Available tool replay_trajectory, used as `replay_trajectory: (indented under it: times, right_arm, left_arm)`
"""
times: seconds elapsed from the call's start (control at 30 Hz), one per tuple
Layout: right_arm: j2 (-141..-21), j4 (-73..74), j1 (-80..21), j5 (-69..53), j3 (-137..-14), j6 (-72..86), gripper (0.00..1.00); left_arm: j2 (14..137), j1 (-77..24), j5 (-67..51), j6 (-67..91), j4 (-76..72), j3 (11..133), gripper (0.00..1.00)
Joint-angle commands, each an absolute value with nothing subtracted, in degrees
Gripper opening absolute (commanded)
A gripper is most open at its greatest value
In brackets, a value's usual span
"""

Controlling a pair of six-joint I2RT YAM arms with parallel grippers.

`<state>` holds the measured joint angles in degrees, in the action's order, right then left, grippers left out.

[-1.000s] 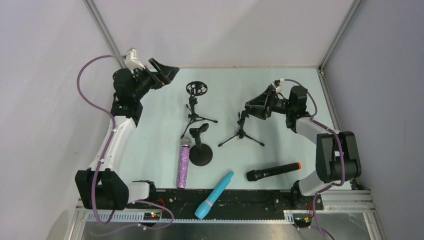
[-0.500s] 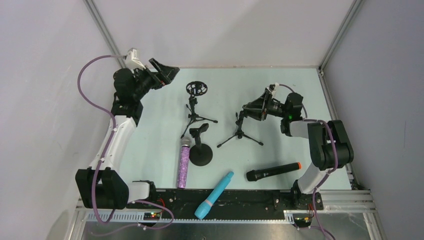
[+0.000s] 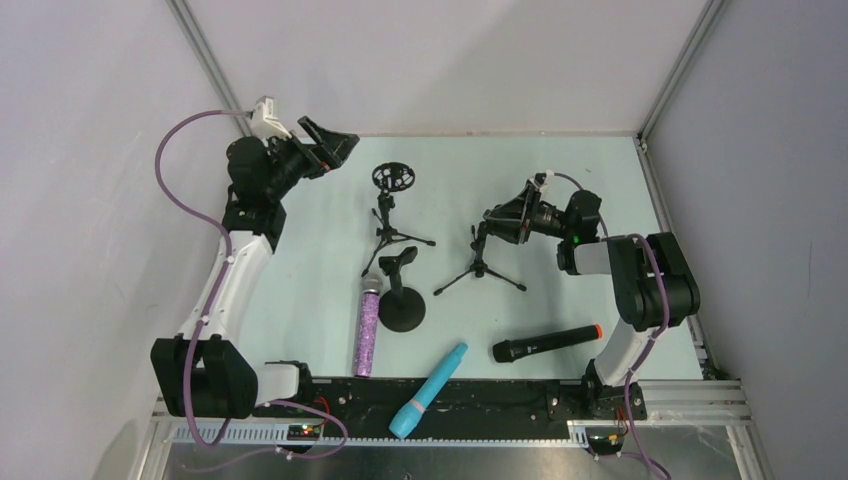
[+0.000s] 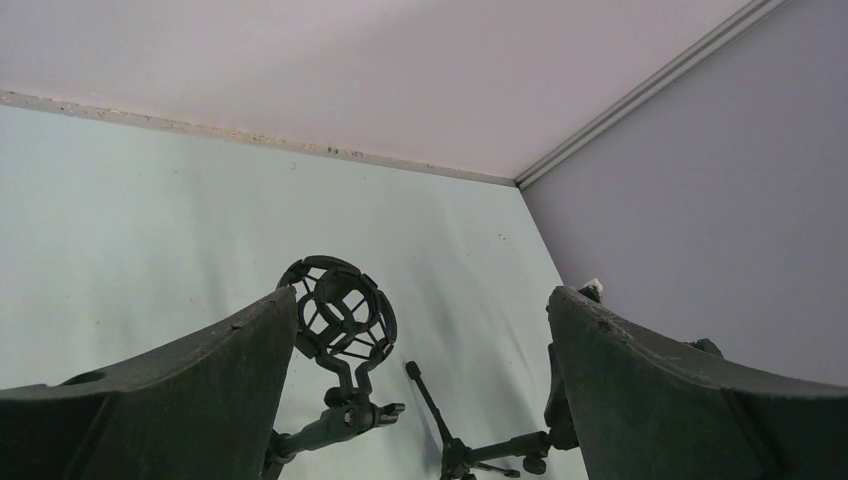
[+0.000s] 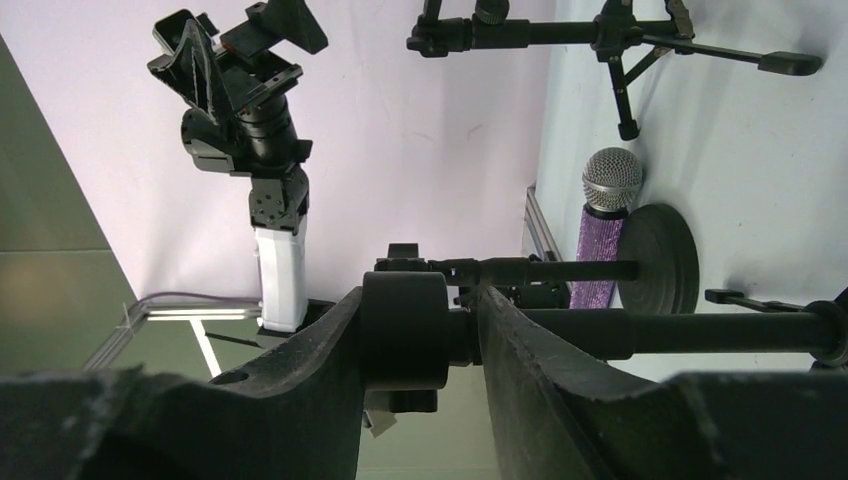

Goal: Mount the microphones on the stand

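Three microphones lie near the front edge: purple glitter point(image 3: 366, 330), cyan-blue point(image 3: 428, 390), and black with an orange ring point(image 3: 545, 343). My right gripper point(image 3: 497, 222) is closing around the top of the small tripod stand point(image 3: 480, 262). In the right wrist view the fingers point(image 5: 300, 380) are either side of the stand's black cylindrical head point(image 5: 405, 340), and the purple microphone point(image 5: 603, 240) shows behind. My left gripper point(image 3: 325, 145) is open and empty at the back left, raised. In its wrist view point(image 4: 420, 305) the shock-mount stand point(image 4: 338, 310) shows below.
A shock-mount tripod stand point(image 3: 392, 180) stands at the back centre. A round-base stand with a clip point(image 3: 402, 305) stands next to the purple microphone's head. The cyan microphone overhangs the black front rail point(image 3: 500, 395). Walls close in the back and both sides.
My right gripper has closed further around the top of the small tripod stand, its arm folding in. The stand has shifted slightly left. The left arm has not moved.
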<state>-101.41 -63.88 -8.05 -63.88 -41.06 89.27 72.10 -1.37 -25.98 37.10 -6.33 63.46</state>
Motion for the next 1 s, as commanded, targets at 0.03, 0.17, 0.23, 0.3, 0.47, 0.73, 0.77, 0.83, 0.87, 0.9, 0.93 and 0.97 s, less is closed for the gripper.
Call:
replay_trajectory:
  times: [0.03, 0.17, 0.23, 0.3, 0.47, 0.73, 0.77, 0.83, 0.87, 0.9, 0.93, 0.97]
  right_arm:
    - [-98.9, -58.4, -9.2, -62.8, -40.9, 83.0, 0.44]
    - [-99.4, -57.3, -9.2, -62.5, -40.9, 82.2, 0.36]
    - [-99.5, -57.1, -9.2, -62.4, -40.9, 81.7, 0.3]
    - [-99.3, -55.6, -9.2, -62.1, -40.9, 80.2, 0.25]
    - [-98.1, -46.6, -9.0, -60.6, -40.9, 73.5, 0.15]
    - [-95.6, -29.5, -8.8, -55.9, -40.9, 58.2, 0.14]
    - [-95.4, -27.6, -8.8, -55.1, -40.9, 57.5, 0.13]
    - [-95.5, -25.3, -8.7, -54.1, -40.8, 55.6, 0.13]
    - [-95.6, -24.9, -8.7, -54.0, -40.9, 54.8, 0.13]
    - [-96.0, -24.3, -8.7, -53.8, -40.9, 54.4, 0.13]
    - [-96.6, -24.1, -8.7, -53.7, -40.9, 53.8, 0.13]
    - [-97.0, -24.0, -8.7, -53.7, -40.9, 53.6, 0.13]
  left_arm:
    - [72.1, -1.7, -27.2, 37.2, -8.5, 63.2, 0.98]
    - [72.2, -1.7, -27.3, 37.2, -8.5, 63.1, 0.98]
    - [72.2, -1.7, -27.2, 37.1, -8.5, 63.1, 0.98]
    - [72.1, -1.8, -27.2, 37.2, -8.5, 63.1, 0.98]
    - [72.0, -1.8, -27.2, 37.1, -8.5, 63.1, 0.98]
    - [72.1, -1.8, -27.4, 37.2, -8.5, 63.2, 0.98]
    - [72.0, -1.9, -27.3, 37.1, -8.5, 63.1, 0.98]
    - [72.0, -2.0, -27.2, 37.0, -8.5, 63.1, 0.98]
    - [72.0, -2.0, -27.2, 37.0, -8.5, 63.1, 0.99]
    - [72.1, -2.1, -27.3, 37.0, -8.5, 63.1, 0.99]
    - [72.0, -2.1, -27.3, 37.0, -8.5, 63.1, 0.98]
    - [72.0, -2.2, -27.3, 37.0, -8.5, 63.1, 0.98]
